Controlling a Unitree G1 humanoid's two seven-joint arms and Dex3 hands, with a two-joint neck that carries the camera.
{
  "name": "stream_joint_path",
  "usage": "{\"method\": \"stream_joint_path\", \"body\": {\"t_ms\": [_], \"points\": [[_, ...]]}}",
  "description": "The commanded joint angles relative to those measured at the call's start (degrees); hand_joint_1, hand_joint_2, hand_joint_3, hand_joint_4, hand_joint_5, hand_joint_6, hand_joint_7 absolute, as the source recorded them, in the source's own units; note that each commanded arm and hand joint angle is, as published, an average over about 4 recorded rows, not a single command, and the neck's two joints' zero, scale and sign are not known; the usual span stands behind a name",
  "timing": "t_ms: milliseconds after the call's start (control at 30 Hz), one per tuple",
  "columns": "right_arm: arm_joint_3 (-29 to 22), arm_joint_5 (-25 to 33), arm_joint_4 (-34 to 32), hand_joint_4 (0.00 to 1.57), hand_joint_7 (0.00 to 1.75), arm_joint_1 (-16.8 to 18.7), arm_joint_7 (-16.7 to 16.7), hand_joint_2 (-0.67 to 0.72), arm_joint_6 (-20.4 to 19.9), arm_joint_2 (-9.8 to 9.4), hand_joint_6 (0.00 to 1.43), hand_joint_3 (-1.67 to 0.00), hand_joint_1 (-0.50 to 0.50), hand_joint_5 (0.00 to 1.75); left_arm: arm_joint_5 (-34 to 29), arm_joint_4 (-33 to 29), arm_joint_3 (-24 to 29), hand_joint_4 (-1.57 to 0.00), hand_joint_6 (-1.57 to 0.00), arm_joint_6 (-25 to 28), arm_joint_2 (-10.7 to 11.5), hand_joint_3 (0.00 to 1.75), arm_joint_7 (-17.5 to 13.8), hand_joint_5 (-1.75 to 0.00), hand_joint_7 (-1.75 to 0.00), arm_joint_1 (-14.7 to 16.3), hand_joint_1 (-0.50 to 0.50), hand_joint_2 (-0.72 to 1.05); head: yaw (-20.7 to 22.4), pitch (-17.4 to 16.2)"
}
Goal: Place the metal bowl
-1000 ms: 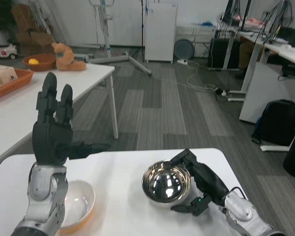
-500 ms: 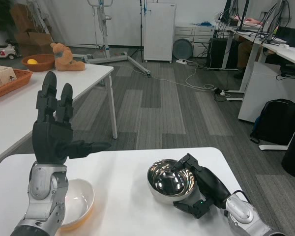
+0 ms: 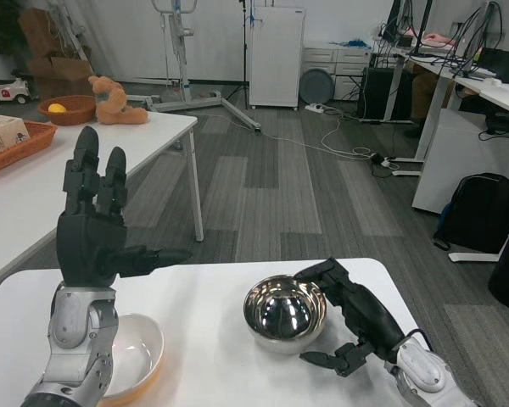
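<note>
Your right hand (image 3: 349, 318) is cupped around the right side of the metal bowl (image 3: 285, 312), with the upper fingers curling over the far rim and the lower fingers (image 3: 331, 359) reaching in beneath the near side. You cannot tell from this view whether the pads are pressing on the steel or have just come free of it, so treat the grip as uncertain. The bowl sits upright on the white table (image 3: 204, 339), toward the right half and close to the far edge, mouth up and mirror-bright inside. It looks as though it is resting on the tabletop rather than hanging in the hand, which suits the placing: the hand approaches from the side so the base can meet the surface flat.

Your left hand (image 3: 93, 233) is raised well above the table on the left, palm upright, fingers straight up and thumb stuck out sideways, holding nothing. It seems parked there to stay out of the way of the right arm's work.

Below that raised forearm lies a white bowl with an orange outside (image 3: 136, 356), near the front left of the table and well apart from the metal bowl, so there is no crowding between the 2.

If the bowl is indeed down, your next concern is spreading the fingers without dragging the rim, since polished steel slides easily on a smooth top.
</note>
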Motion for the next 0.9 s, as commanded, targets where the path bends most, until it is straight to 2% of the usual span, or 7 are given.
{"method": "stream_joint_path", "body": {"t_ms": [33,167,367,533,667,800,900], "points": [[-3.7,-1.3,-2.4,0.45,0.54,1.6,0.1,0.09,-0.9,-0.83,0.00,-0.36,-0.35,0.27,-0.3,-0.7,0.2,0.00,-0.03,-0.4,-0.2,0.00,0.0,-0.21,-0.07,0.8,-0.50,0.25,-0.1,0.0],[-6.7,-2.3,-4.5,0.35,0.26,2.5,0.2,0.20,-0.7,-0.89,0.00,-0.22,-0.33,0.05,-0.3,-0.9,0.1,0.00,-0.03,-0.4,-0.2,0.00,0.0,-0.21,-0.07,0.8,-0.50,0.25,-0.4,0.2],[-11.6,-3.2,-7.6,0.07,0.03,3.8,0.3,0.41,0.6,-0.92,0.00,-0.12,-0.33,0.00,-0.3,-0.9,0.0,0.00,-0.03,-0.4,-0.2,0.00,0.0,-0.21,-0.07,0.7,-0.50,0.25,-0.4,0.2],[-14.6,0.2,-10.3,0.00,0.00,4.2,0.3,0.52,0.9,-0.78,0.00,-0.08,-0.34,0.00,-0.3,-0.9,0.0,0.00,-0.03,-0.4,-0.2,0.00,0.0,-0.21,-0.07,0.6,-0.50,0.25,-0.5,0.3],[-16.2,5.2,-13.8,0.00,0.00,4.2,-0.9,0.53,-1.3,-0.65,0.00,-0.08,-0.38,0.00,-0.3,-0.9,0.0,0.00,-0.03,-0.3,-0.2,0.00,0.0,-0.21,-0.07,0.6,-0.50,0.25,-0.7,0.3],[-21.2,5.4,-19.0,0.00,0.00,4.2,-3.6,0.60,-3.0,-0.61,0.00,-0.08,-0.33,0.00,-0.3,-1.2,-0.1,0.00,-0.03,-0.4,-0.2,0.00,0.0,-0.21,-0.07,0.6,-0.50,0.25,-0.8,0.4],[-23.8,4.4,-21.5,0.00,0.00,3.9,-4.9,0.55,-3.0,-0.74,0.00,-0.08,-0.36,0.00,-0.3,-1.2,-0.1,0.00,-0.03,-0.4,-0.2,0.00,0.0,-0.21,-0.07,0.7,-0.50,0.25,-1.0,0.6]]}}
